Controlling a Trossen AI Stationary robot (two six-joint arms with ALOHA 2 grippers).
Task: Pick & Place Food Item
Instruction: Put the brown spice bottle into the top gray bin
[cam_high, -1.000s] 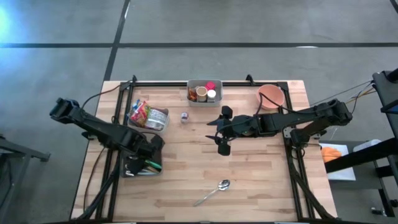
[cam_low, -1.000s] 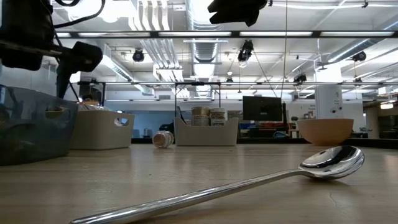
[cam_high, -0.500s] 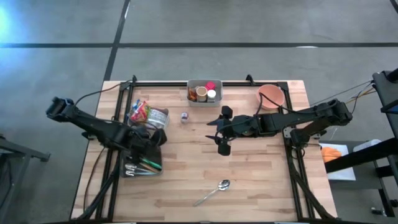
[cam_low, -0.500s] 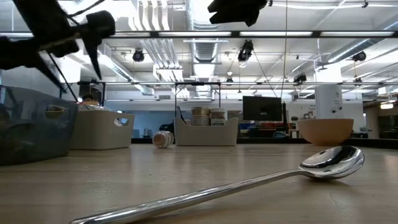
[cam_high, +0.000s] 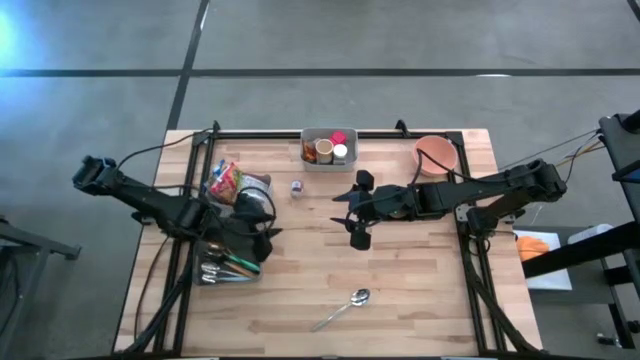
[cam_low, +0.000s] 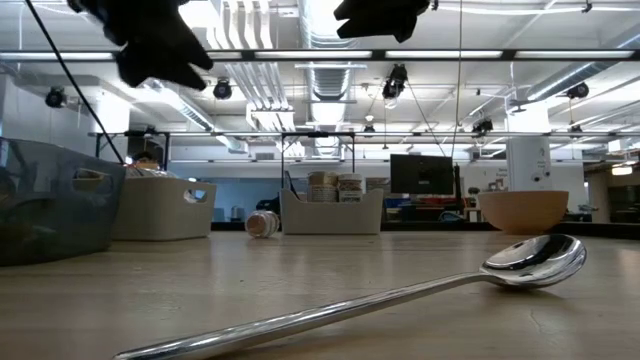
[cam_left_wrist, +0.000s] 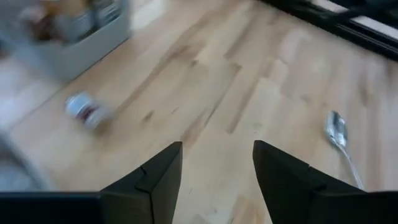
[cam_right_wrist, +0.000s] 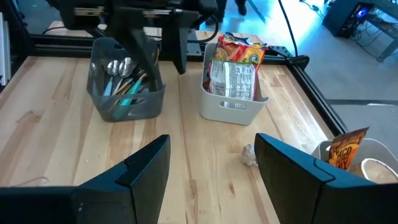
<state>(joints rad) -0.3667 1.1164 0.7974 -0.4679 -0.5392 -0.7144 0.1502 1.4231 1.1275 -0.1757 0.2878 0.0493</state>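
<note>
Left of centre on the table, the left gripper hangs above the boards with its fingers apart and nothing between them. Under its arm sits a dark utensil bin with cutlery standing in it; just behind that, a pale bin holds crinkled snack packets, printed in red, yellow and green with a silvery one at the front. These packets stand upright and packed close together, filling the bin's width.

A small jar lies on its side on bare wood between the pale bin and a grey tray at the back edge, which holds three round tubs. Wood is bare from the jar forward to a spoon lying near the front edge, well apart from everything else.

Over the table's middle the right gripper hovers, fingers spread wide and empty. A pink bowl stands at the back right corner, close to the frame rail that runs along the right side. The front right quarter is bare wood.
</note>
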